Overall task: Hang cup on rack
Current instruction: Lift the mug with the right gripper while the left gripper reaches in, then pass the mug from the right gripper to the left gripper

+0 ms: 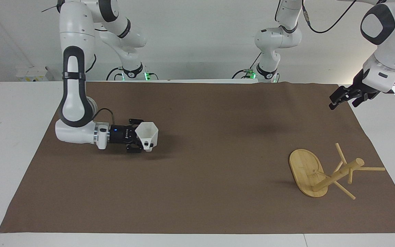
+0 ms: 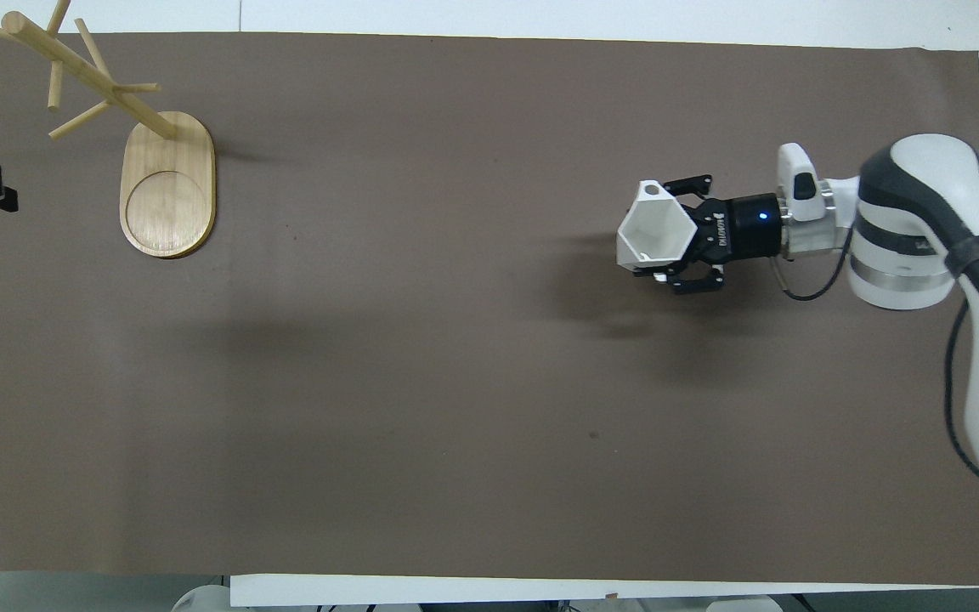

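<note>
Left of centre in the facing view, the right gripper lies level above the brown mat, fingers clamped on the white faceted cup, whose mouth faces up and whose handle shows a hole. The bamboo mug rack stands at lower right of that frame, at the left arm's end. At upper right the left gripper hangs over the mat's corner; whether it is wide or narrow cannot be told.
</note>
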You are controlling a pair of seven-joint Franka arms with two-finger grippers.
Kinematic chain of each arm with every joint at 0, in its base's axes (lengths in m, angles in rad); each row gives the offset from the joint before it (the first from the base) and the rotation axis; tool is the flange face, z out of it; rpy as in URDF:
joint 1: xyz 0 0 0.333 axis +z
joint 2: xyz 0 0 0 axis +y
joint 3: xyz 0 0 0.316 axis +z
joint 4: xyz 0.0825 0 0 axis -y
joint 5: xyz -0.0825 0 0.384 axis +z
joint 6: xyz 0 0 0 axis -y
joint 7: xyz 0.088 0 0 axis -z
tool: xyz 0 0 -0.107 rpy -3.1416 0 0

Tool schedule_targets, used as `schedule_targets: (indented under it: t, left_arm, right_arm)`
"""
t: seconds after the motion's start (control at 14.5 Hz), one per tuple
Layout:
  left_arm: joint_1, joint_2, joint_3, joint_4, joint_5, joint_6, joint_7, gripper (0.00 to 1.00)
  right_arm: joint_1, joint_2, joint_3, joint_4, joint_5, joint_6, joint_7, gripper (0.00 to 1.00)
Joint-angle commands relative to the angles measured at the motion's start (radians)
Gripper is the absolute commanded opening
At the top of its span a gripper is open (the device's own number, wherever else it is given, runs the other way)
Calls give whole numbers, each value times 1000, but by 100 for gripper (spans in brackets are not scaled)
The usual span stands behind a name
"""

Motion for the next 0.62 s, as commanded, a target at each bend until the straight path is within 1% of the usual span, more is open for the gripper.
schedule_targets:
  t: [0.0,0.14,0.28,0.41,0.55]
  left_arm:
    - [-143,-73,7,-127,15,123,-203,100]
    - [-226,-71,6,-119,14,134,-286,100]
    - [-306,-62,3,-121,14,141,-384,99]
    - [-384,-37,3,-121,8,166,-452,99]
    - [-427,-4,3,-115,2,203,-489,98]
  right_arm:
    - [100,5,-6,4,122,89,50,30]
    - [184,5,-6,16,199,233,57,30]
    - [259,5,-6,36,269,314,75,30]
    - [330,4,-6,41,334,403,83,30]
    - [392,-3,0,45,368,506,84,31]
